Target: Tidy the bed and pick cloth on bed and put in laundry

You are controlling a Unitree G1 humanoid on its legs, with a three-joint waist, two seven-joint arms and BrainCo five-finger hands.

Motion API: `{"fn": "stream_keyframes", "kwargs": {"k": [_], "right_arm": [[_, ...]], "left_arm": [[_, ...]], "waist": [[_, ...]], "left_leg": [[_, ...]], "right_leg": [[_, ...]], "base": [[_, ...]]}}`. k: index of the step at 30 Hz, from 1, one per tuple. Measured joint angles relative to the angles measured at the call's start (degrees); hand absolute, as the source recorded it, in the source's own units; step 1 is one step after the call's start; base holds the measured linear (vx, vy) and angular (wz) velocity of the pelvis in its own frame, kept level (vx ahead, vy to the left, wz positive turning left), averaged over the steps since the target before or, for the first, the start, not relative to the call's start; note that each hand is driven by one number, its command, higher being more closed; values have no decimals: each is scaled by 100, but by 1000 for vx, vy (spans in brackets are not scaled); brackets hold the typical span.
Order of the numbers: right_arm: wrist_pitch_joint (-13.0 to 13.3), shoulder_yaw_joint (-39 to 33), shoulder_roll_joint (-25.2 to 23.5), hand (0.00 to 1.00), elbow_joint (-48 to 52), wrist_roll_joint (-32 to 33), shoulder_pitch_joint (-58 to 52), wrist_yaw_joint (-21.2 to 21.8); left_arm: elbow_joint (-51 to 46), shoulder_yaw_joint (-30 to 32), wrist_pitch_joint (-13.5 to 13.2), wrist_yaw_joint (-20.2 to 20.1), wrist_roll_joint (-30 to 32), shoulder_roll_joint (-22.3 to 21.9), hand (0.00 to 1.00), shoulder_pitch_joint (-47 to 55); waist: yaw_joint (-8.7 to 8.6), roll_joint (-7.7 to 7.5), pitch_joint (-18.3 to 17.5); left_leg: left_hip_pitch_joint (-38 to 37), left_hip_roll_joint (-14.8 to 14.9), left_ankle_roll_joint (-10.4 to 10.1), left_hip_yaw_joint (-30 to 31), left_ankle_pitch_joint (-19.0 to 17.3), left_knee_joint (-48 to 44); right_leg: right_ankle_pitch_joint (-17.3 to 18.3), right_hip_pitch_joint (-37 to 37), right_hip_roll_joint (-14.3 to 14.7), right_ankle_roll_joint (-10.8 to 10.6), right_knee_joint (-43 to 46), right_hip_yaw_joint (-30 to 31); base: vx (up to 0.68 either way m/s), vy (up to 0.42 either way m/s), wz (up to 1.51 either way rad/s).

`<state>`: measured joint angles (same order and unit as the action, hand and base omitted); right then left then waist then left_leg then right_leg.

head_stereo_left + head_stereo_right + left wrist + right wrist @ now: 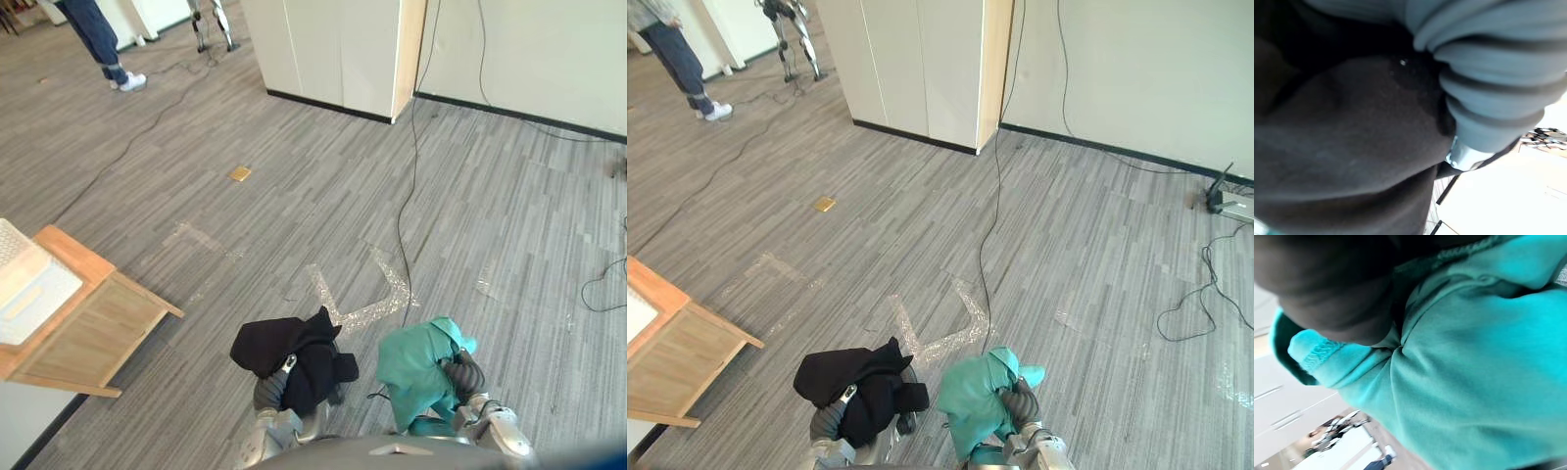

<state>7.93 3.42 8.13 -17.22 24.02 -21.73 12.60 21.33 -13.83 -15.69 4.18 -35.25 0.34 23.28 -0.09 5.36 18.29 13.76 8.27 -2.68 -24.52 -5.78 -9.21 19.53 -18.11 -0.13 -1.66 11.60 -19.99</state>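
Evidently bound for laundry, the black cloth [294, 352] drapes over the left hand [272, 390] and the teal cloth [416, 367] over the right hand [466, 375], raised off the floor [323, 196]; both hands grip their cloths.

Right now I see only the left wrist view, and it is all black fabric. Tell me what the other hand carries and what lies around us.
Observer: A crumpled teal cloth hangs from the right hand.
Operator: Give me the left side.
Observer: A light wooden stand bearing a white latticed box stands at the robot's left.
Operator: Check for people.
Observer: A person in blue trousers stands far off, ahead and left.
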Motion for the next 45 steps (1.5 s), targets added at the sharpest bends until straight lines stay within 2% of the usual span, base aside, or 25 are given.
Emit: {"fn": "stream_keyframes", "kwargs": {"k": [3, 5, 6, 7, 8, 11, 15, 17, 19, 21, 22, 24, 25, 27, 29, 31, 32, 34, 37, 38, 41, 42, 43, 44, 45], "right_arm": [[-6, -2, -54, 100, -12, -66, 186, -119], [-19, -16, -85, 100, -35, -77, 229, -145], [-21, -22, -88, 100, -43, -82, 233, -145], [-20, 15, -161, 100, -67, -92, 276, -141], [-21, 83, -215, 100, -146, -134, 380, -127], [-19, 191, -386, 100, -200, -175, 331, -96], [-14, 405, -459, 100, -199, -176, 22, -202], [-12, 415, -515, 100, -204, -168, -158, -307], [4, 420, -528, 100, -224, -169, -129, -303], [-3, 510, -525, 100, -254, -174, -82, -280], [-28, 527, -470, 100, -259, -177, -61, -266], [15, 524, -286, 100, 71, -172, -167, -252], [33, 525, -153, 100, 65, -175, -111, -259], [-51, 496, -39, 100, -244, -187, 235, -314], [-134, 336, 12, 100, -340, -297, 375, -273], [-193, 299, 59, 100, -304, -308, 386, -222], [-197, 301, 85, 100, -278, -381, 360, -126], [-195, 289, 123, 100, -246, -402, 374, -7], [-196, 275, 157, 100, -139, -388, 396, 54], [-195, 274, 186, 100, -102, -384, 398, 46], [-196, 282, 205, 100, -34, -384, 384, 4], [-195, 269, 206, 100, 15, -378, 390, -49], [-195, 281, 189, 100, 12, -374, 411, -100], [-195, 295, 184, 100, 10, -373, 428, -136], [-206, 335, 175, 100, -94, -373, 512, -207]], "left_arm": [[-257, -3, 95, 75, -20, 67, 100, -28], [-306, 36, 122, 105, -9, 80, 100, 4], [-324, 39, 128, 105, -2, 96, 100, 12], [-332, 53, 129, 121, 42, 135, 100, -23], [-325, 53, 133, 142, 54, 186, 100, -54], [-313, -8, 173, 350, 95, 303, 100, -124], [-300, -245, 211, 496, 96, 479, 100, -344], [-127, -301, 246, 492, 102, 486, 100, -493], [90, -254, 251, 491, 103, 540, 100, -548], [88, -124, 219, 497, 98, 626, 100, -431], [181, -133, 225, 496, 95, 635, 100, -393], [212, -130, 215, 489, 74, 580, 100, -306], [249, -103, 204, 484, -5, 542, 100, -268], [450, 34, 217, 474, -64, 415, 100, -274], [487, 71, 254, 382, -160, 183, 100, -293], [464, 93, 276, 217, -143, 84, 100, -245], [396, 184, 309, 155, -150, 62, 100, -214], [120, 367, 315, 89, -164, 39, 100, -65], [-232, 524, 322, 88, -192, 43, 100, 57], [-349, 498, 351, 111, -224, 39, 100, 40], [-381, 465, 421, 122, -245, 11, 100, -21], [-383, 423, 424, 123, -245, 13, 100, -59], [-381, 414, 429, 141, -244, 12, 100, -134], [-380, 414, 431, 159, -243, 8, 100, -148], [-375, 432, 446, 246, -231, -4, 100, -309]], "waist": [[180, -307, -109], [223, -370, -126], [240, -425, -161], [274, -469, -218], [273, -528, -211], [229, -540, -212], [-42, -689, -279], [-91, -687, -269], [-32, -727, -256], [1, -798, -230], [-17, -680, -225], [-70, -419, -353], [-68, -288, -470], [-97, -157, -495], [-220, 13, -413], [-151, 148, -342], [-60, 140, -331], [95, 130, -320], [252, 41, -274], [248, -6, -258], [248, -122, -220], [244, -150, -217], [265, -291, -272], [273, -356, -317], [287, -438, -310]], "left_leg": [[187, -283, 708, -277, 739, -572], [189, -532, 1229, -185, 335, -1142], [119, -627, 1266, -194, 160, -1256], [-78, -782, 1339, -146, -113, -1331], [-263, -857, 1356, -32, -265, -1314], [-1127, -939, 1154, 549, -519, -883], [-2036, -1156, 1071, 1706, -649, -212], [-2329, -1110, 952, 2227, -831, -203], [-2666, -1027, 689, 2735, -1222, -406], [-2767, -989, 472, 3053, -1731, -808], [-2935, -786, 426, 3307, -2121, -971], [-2984, -413, 402, 3493, -2400, -951], [-3139, -188, 412, 3499, -2531, -777], [-2946, 123, 262, 3228, -2323, -1471], [-1834, 597, 256, 2887, -1443, -4055], [-1061, 626, 272, 2648, -1398, -5837], [-680, 429, 320, 2371, -1427, -6205], [-204, 248, 339, 1876, -1451, -5831], [99, 134, 268, 841, -1430, -3867], [118, 46, 251, 176, -1226, -2634], [88, -92, 312, -700, -512, -1214], [41, -186, 478, -1086, -163, -895], [27, -311, 938, -1256, 233, -869], [46, -353, 1289, -1271, 290, -914], [109, -346, 1648, -1223, -9, -1304]], "right_leg": [[309, -138, -573, -494, 172, -89], [274, 289, -1169, -841, 1745, -201], [75, 499, -1416, -853, 2425, -207], [-534, 826, -1732, -591, 3490, -148], [-658, 1025, -1874, -519, 4050, -98], [-382, 1572, -1763, -272, 4760, -129], [-204, 2772, -1477, -211, 3833, 214], [-488, 3104, -1374, -411, 2534, 468], [-1369, 3166, -1356, -667, 314, 762], [-1380, 3273, -1416, -800, -93, 1042], [-1859, 3276, -1316, -790, 328, 1144], [-1782, 3599, -1144, -618, 1291, 1041], [-1580, 3857, -1034, -303, 2005, 993], [-829, 3964, -1045, 32, 2795, 710], [-295, 3327, -964, 75, 2830, 144], [-33, 2594, -796, 176, 2481, -94], [34, 2114, -758, 244, 2168, -224], [35, 1539, -632, 301, 1582, -364], [-16, 807, -536, 249, 855, -624], [-49, 504, -530, 87, 572, -824], [-80, -65, -539, -266, 70, -1170], [-92, -268, -543, -459, -96, -1253], [-21, -369, -665, -658, -134, -1329], [3, -420, -734, -721, -125, -1386], [-81, -445, -858, -952, 14, -1369]], "base": [[568, 241, 6], [727, 320, 38], [773, 344, 59], [510, 198, 45], [608, 199, 52], [535, 107, 62], [527, -55, 148], [443, -171, 154], [562, -285, 129], [634, -368, 108], [786, -496, 102], [590, -409, 79], [775, -497, 60], [734, -470, 57], [511, -345, 96], [440, -248, 77], [416, -204, 60], [399, -143, 24], [468, -89, 15], [508, -44, 34], [506, -10, 37], [583, 21, 46], [712, 53, 57], [606, 71, 56], [615, 91, 33]]}}
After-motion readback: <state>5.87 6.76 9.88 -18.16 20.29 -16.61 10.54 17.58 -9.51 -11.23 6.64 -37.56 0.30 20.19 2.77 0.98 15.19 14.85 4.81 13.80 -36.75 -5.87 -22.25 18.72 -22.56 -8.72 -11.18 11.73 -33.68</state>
